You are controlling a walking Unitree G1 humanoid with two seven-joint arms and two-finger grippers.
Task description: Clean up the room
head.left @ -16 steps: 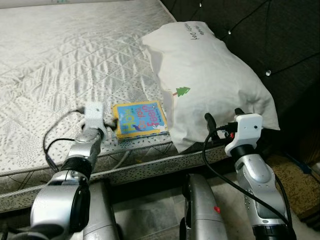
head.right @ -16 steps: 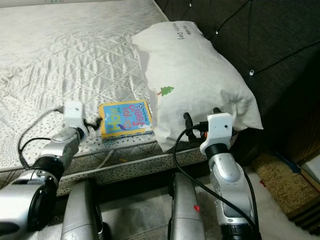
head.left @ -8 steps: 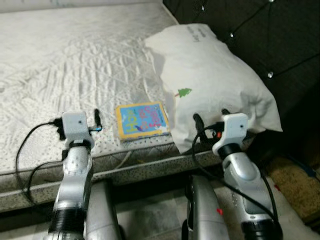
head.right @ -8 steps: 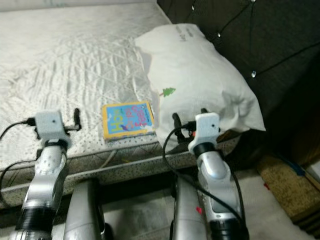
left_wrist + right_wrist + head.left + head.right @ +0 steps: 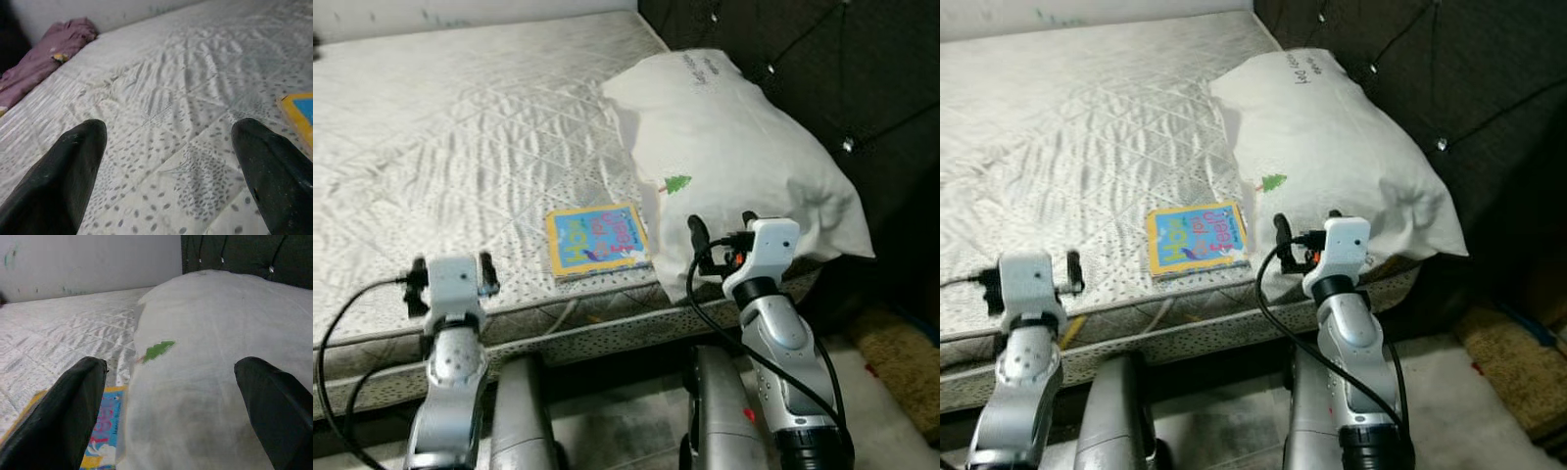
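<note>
A children's book (image 5: 597, 240) with a yellow border and blue cover lies flat near the front edge of the grey-white mattress (image 5: 460, 127). Right beside it rests a large white pillow (image 5: 734, 147) with a small green tree print. My left gripper (image 5: 451, 266) hovers over the mattress's front edge, left of the book, open and holding nothing. In the left wrist view its fingers (image 5: 58, 176) stand wide apart, with the book's corner (image 5: 299, 112) off to one side. My right gripper (image 5: 722, 227) is open at the pillow's front edge, facing the pillow (image 5: 220, 357) and the book (image 5: 105, 428).
A crumpled purple cloth (image 5: 49, 49) lies at the far side of the mattress. A dark tufted headboard (image 5: 842, 69) rises behind the pillow. A brown rug (image 5: 901, 362) lies on the floor at the right. My legs stand against the bed's front edge.
My left gripper has drawn back from beside the book to the mattress's front edge, further left. The right gripper has shifted slightly left along the pillow's edge. The book and pillow lie as before.
</note>
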